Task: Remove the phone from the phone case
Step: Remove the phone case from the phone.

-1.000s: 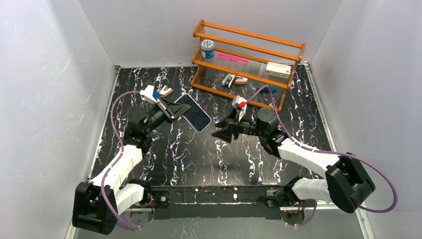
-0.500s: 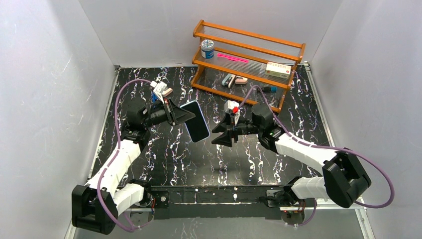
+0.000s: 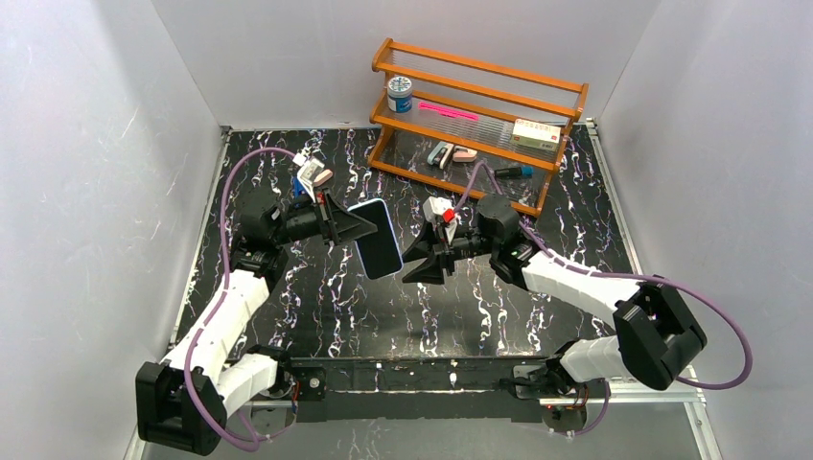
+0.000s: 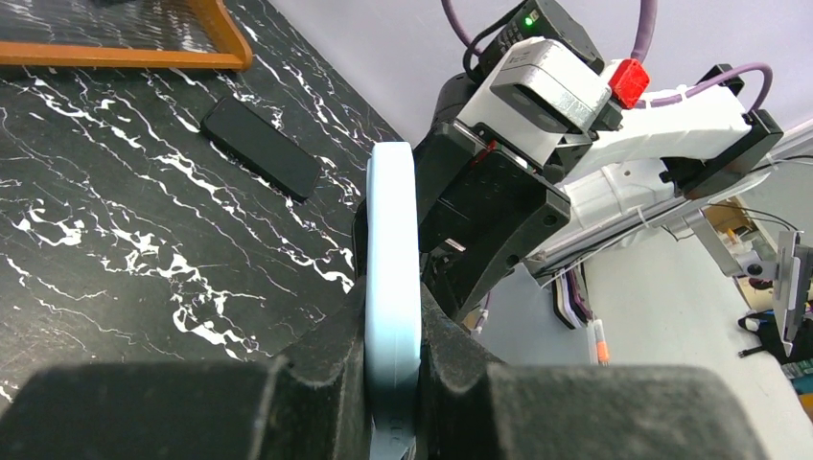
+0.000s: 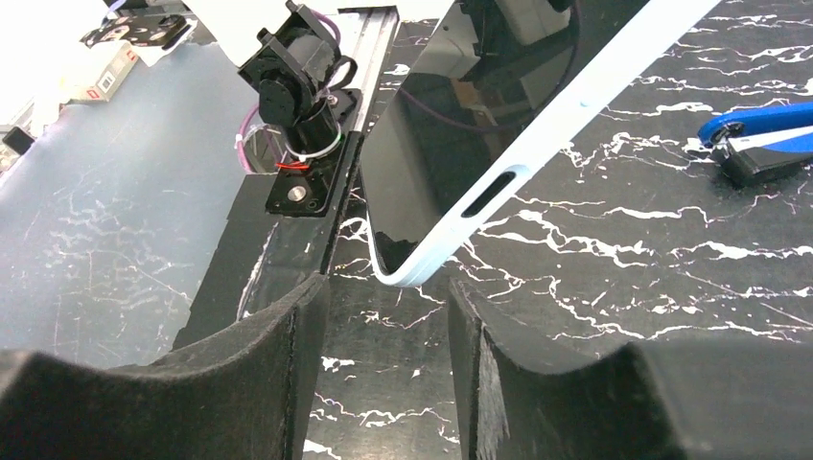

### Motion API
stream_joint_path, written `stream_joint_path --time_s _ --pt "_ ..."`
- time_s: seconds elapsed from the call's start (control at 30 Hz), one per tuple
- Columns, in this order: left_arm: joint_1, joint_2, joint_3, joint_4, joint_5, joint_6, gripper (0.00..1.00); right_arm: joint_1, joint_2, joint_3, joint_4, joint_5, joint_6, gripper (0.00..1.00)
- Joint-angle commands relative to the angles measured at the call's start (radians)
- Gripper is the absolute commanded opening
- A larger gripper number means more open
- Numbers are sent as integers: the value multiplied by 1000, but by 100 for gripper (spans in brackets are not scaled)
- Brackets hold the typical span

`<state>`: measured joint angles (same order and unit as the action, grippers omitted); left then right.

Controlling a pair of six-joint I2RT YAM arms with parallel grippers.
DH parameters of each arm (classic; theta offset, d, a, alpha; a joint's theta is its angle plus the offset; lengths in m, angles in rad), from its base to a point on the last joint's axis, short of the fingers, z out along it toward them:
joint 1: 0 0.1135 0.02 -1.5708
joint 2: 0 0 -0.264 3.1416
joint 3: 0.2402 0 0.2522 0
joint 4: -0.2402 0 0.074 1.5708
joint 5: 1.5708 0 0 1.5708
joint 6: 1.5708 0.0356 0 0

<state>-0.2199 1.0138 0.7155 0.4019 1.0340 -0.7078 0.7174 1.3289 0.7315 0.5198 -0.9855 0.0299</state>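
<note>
The left pincer [image 3: 367, 228] is clamped on the phone [image 3: 376, 240], which sits in its pale blue case [image 4: 392, 249] on edge above the desk [image 3: 479, 307], while the right pincer [image 3: 415, 261] gapes wide near its lower corner, not touching.

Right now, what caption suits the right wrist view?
Open right claw faces the light blue cased phone held above the black marbled table.
</note>
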Motion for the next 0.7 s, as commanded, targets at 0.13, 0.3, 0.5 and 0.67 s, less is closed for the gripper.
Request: stream_joint_path --time_s 0.13,0.3,0.5,0.67 --pt "-14 -44 39 62 54 0 0 16 27 75 56 -58 -8 50" --pt "-19 -41 36 64 55 -2 0 20 35 80 54 -66 -18 44" --pt "-22 -46 42 65 60 -12 0 20 51 90 14 -90 -64 29" --pt "-23 -44 43 65 57 -33 0 24 46 83 16 -109 -91 19"
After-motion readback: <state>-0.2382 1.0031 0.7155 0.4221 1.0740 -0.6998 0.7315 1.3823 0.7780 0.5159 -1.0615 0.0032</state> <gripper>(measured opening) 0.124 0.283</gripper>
